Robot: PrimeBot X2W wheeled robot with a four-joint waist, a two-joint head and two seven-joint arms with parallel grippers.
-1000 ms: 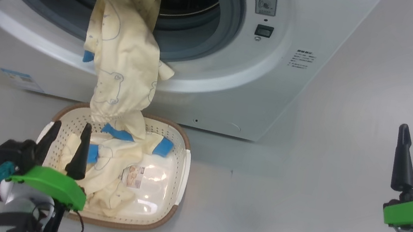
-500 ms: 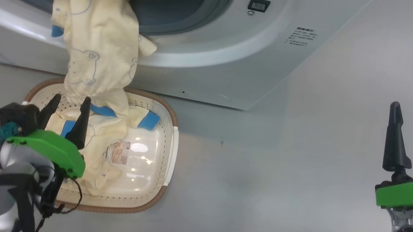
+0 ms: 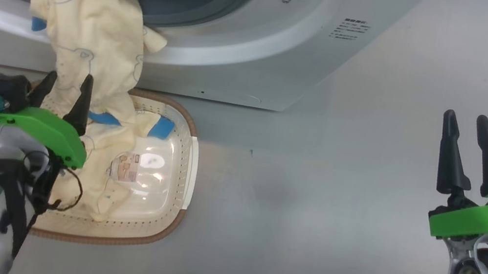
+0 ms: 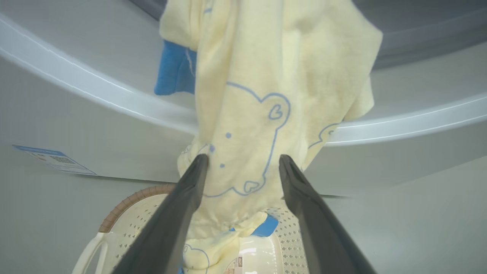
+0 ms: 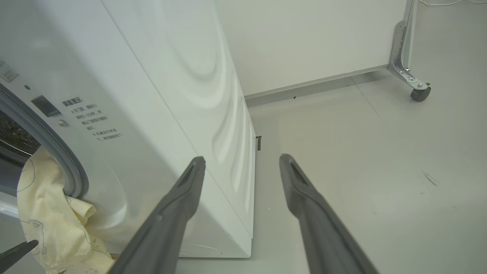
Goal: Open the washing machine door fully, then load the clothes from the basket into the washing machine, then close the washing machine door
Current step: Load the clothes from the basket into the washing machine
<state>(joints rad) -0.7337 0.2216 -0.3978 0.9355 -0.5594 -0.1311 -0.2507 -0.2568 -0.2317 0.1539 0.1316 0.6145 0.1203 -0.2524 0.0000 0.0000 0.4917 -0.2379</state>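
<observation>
Pale yellow clothes hang from the washing machine opening down into the cream basket on the floor. More of the clothes lie inside the basket. My left gripper is open at the basket's back rim. In the left wrist view the left gripper has its fingers spread either side of the hanging clothes, above the basket. My right gripper is open and holds nothing, over bare floor far to the right. The washing machine door is out of view.
The right wrist view looks past the right gripper along the washing machine's white side to a wall and a metal frame on a caster. A blue sticker sits low on the machine's front. Grey floor lies between basket and right arm.
The camera has tilted, shifting the whole picture. Relative to the basket, my left gripper has moved from over its left part toward the machine, up to the hanging clothes. Both grippers stay open.
</observation>
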